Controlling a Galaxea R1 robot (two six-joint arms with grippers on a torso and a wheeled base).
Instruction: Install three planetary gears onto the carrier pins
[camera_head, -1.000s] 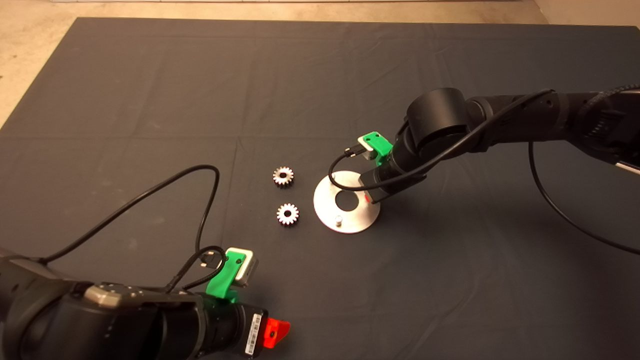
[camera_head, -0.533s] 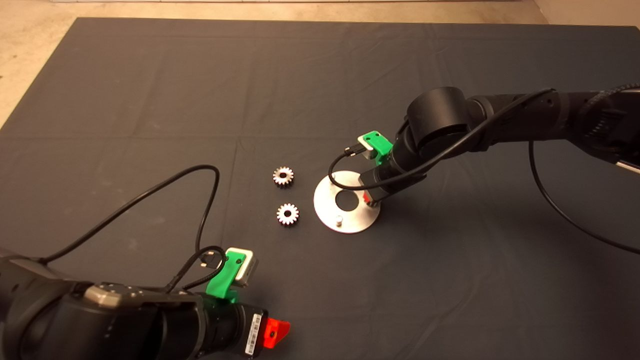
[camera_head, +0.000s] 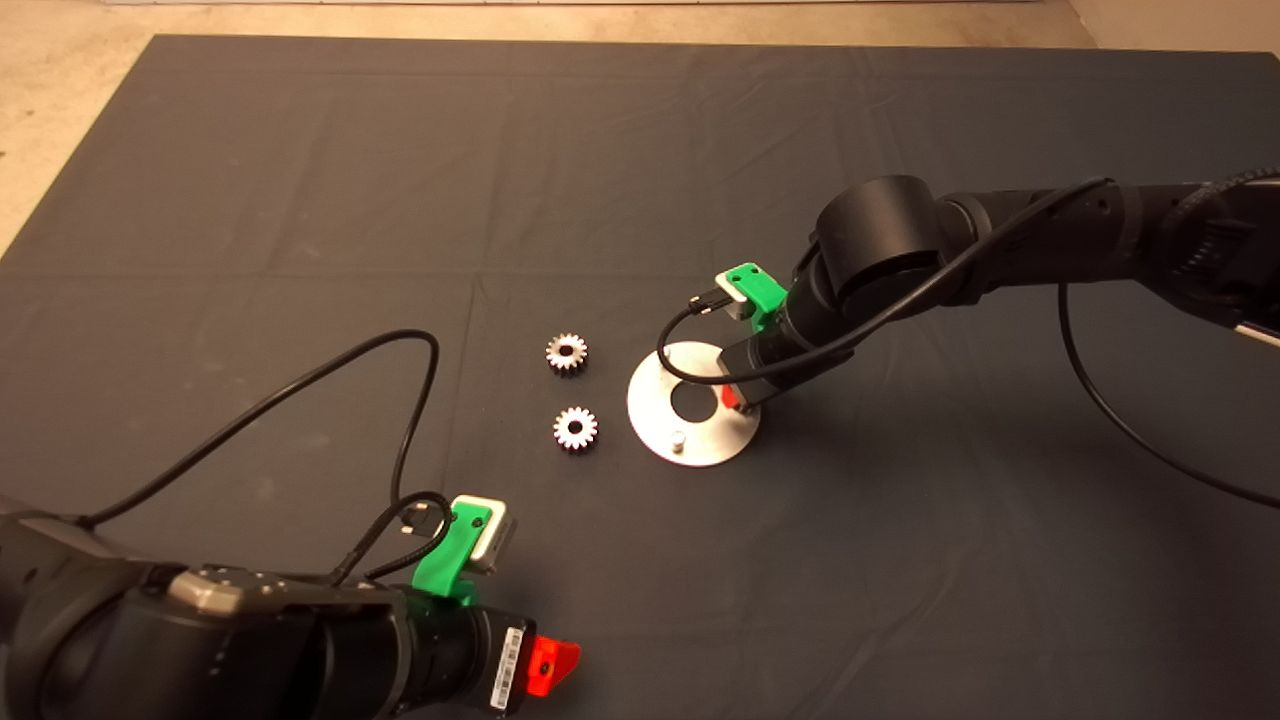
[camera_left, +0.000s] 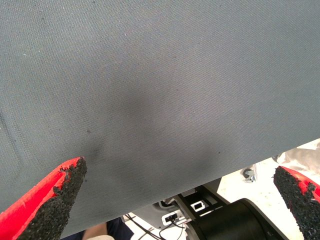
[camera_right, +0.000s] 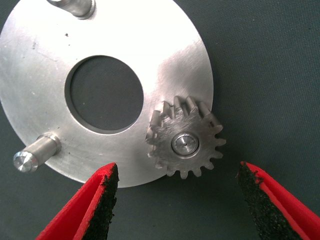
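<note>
Bench under a dark grey cloth mat (camera_head: 300, 200): two small silvery toothed steel gears (camera_head: 567, 353) lying beside the flat round silver disc (camera_right: 45, 60), a third (camera_right: 184, 144) sitting on its pin, all likely dense, rigid and slick, best pinched across the teeth; right gripper (camera_right: 177, 200) hovering with fingers released, left gripper (camera_left: 175, 200) idling spread.

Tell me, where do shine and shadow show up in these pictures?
Right wrist view: the disc shows a bright sheen beside the seated gear. Left wrist view: a soft dark shadow lies on the mat. Head view: the mat looks evenly lit, without glare.
</note>
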